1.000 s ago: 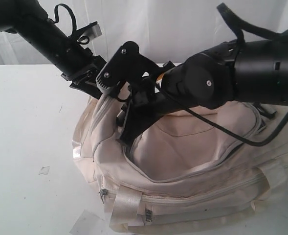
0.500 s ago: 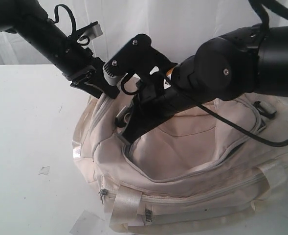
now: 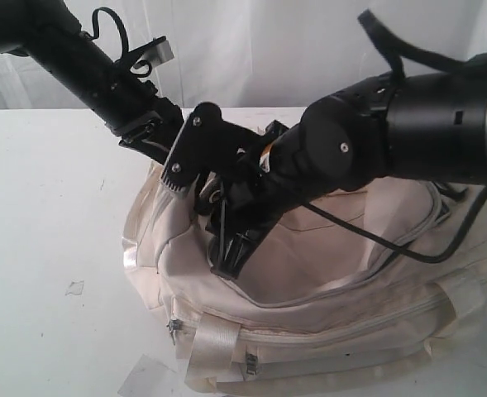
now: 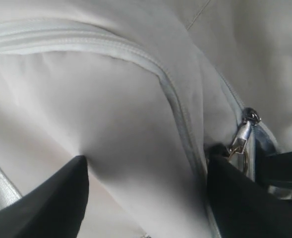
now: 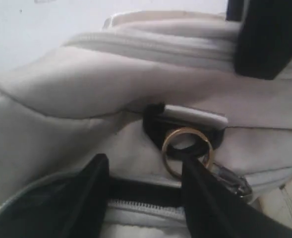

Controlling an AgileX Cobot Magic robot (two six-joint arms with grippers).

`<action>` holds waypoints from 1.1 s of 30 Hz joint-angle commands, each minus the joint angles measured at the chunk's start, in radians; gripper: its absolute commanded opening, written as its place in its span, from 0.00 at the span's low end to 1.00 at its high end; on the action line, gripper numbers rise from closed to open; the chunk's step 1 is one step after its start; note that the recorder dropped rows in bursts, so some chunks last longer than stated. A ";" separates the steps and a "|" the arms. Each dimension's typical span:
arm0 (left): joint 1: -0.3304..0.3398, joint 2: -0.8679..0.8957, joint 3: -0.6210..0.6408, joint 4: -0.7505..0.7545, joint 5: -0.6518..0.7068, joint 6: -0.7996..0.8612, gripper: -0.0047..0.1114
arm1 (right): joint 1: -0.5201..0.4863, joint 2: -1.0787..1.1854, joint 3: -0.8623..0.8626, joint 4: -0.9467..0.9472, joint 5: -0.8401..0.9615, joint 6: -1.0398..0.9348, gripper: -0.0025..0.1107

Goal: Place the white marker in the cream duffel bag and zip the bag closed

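EXTERIOR VIEW
Table (image 3: 36,215): white; a small scrap (image 3: 75,288) is seen at 8 o'clock and a clear piece (image 3: 144,376) at 7 o'clock.
Bag (image 3: 309,318): laid on its side on the table, filling the frame from 4 to 8 o'clock. The main zip is seen undone, its mouth gaping upward in a long curve. A shiny handle (image 3: 210,343) is sewn to the front at 6 o'clock.
Left gripper (image 3: 154,141): carried in from 10 o'clock and set against the bag's rear corner, at 10 o'clock of the bag.
Right gripper (image 3: 231,256): carried in from 3 o'clock, tilted down, its tip placed at the end of the bag's mouth, at 9 o'clock of the opening.

LEFT WRIST VIEW
Left gripper (image 4: 146,198): a thick fold of bag (image 4: 111,124) cloth fills the gap, and both dark fingers (image 4: 51,203) are held apart, so the fold is not clamped.
Pull (image 4: 242,134): a silver zip pull hangs on the seam, just beside one finger.

RIGHT WRIST VIEW
Right gripper (image 5: 146,193): fingers (image 5: 205,198) are held apart, nothing clamped; black lining and zip teeth (image 5: 136,206) are seen between them.
Ring (image 5: 164,148): a gold ring hangs from a black clip (image 5: 155,121) on the bag (image 5: 61,99), touching one fingertip.
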 commanded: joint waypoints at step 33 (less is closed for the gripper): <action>-0.003 -0.006 0.000 -0.012 0.032 0.002 0.64 | 0.029 0.098 -0.002 -0.230 -0.170 0.212 0.28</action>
